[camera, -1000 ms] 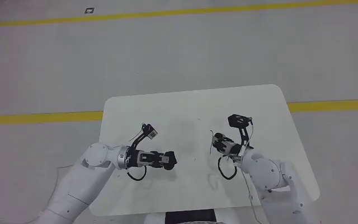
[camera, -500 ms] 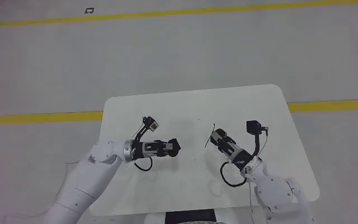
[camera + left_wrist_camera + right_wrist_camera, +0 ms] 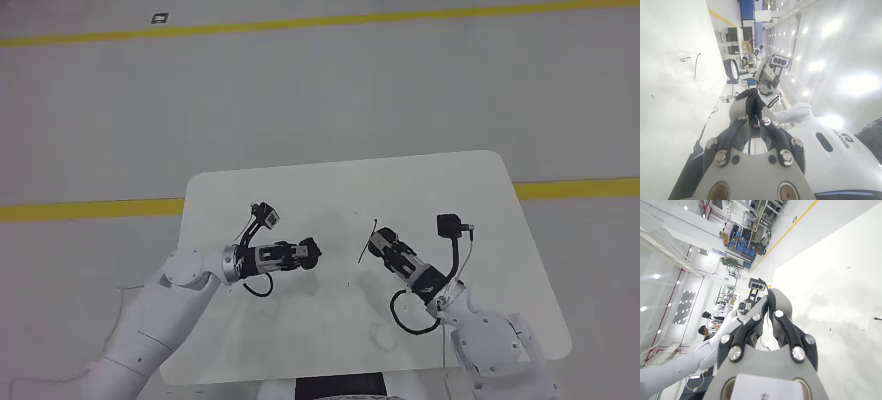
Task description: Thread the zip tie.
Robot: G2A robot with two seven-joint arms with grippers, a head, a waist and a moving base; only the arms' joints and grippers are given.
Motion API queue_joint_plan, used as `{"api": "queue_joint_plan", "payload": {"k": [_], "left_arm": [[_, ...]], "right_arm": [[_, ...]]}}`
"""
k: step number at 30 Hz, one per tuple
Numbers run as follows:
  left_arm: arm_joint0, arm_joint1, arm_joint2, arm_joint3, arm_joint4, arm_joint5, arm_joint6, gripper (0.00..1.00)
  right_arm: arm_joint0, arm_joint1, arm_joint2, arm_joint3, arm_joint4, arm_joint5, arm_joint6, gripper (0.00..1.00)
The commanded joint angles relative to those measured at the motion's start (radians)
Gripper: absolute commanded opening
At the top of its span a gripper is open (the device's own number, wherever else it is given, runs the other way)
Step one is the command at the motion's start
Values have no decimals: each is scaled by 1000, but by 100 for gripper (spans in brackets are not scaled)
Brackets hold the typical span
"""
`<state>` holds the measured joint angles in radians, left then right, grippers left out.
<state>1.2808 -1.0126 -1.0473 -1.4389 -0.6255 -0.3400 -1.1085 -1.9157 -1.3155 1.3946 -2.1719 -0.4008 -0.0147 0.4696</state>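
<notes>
A thin black zip tie (image 3: 367, 243) stands slanted above the white table (image 3: 450, 180), near its middle. My right gripper (image 3: 377, 241) is shut on it. In the right wrist view the tie (image 3: 768, 315) runs as a dark strip between the closed fingers of that gripper (image 3: 768, 298). My left gripper (image 3: 312, 251) hovers a short way to the left of the tie, pointing at it, apart from it. Its black fingertips (image 3: 750, 94) are pressed together with nothing visible between them. A thin black strip with a small head (image 3: 695, 66) shows against the table; I cannot tell whether it is the same tie.
A few small dark specks (image 3: 352, 212) dot the tabletop. The table's rounded front edge lies close under both arms. Bare surface stretches behind the grippers and to the right. A yellow floor line (image 3: 90, 209) runs past the table.
Both grippers have moved away from the front edge and closer together. The right wrist has turned, and the zip tie now slants instead of hanging nearly straight.
</notes>
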Motion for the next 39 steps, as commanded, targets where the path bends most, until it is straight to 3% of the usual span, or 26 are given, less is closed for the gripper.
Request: {"api": "queue_joint_plan", "payload": {"k": [1,4,8,14,21,23,36,39], "left_arm": [[0,0,0,0,0,0,0,0],[1,0,0,0,0,1,8,0],[13,-9,24,-12,-8,0,75,0],[21,-28,45,-22,3,0,133,0],[45,-49,36,-49,11,0,150,0],[52,-54,37,-55,10,0,130,0],[52,-54,37,-55,10,0,130,0],[52,-54,37,-55,10,0,130,0]], "right_arm": [[0,0,0,0,0,0,0,0],[1,0,-1,0,4,-1,-4,0],[3,-5,-25,4,21,-36,-120,0],[-43,-7,-90,16,-76,-114,-285,0],[-93,-8,-161,45,-213,-186,-449,0],[-101,-7,-181,52,-236,-209,-464,0],[-96,-7,-182,53,-237,-209,-469,0],[-87,-9,-205,68,-318,-211,-549,0]]}}
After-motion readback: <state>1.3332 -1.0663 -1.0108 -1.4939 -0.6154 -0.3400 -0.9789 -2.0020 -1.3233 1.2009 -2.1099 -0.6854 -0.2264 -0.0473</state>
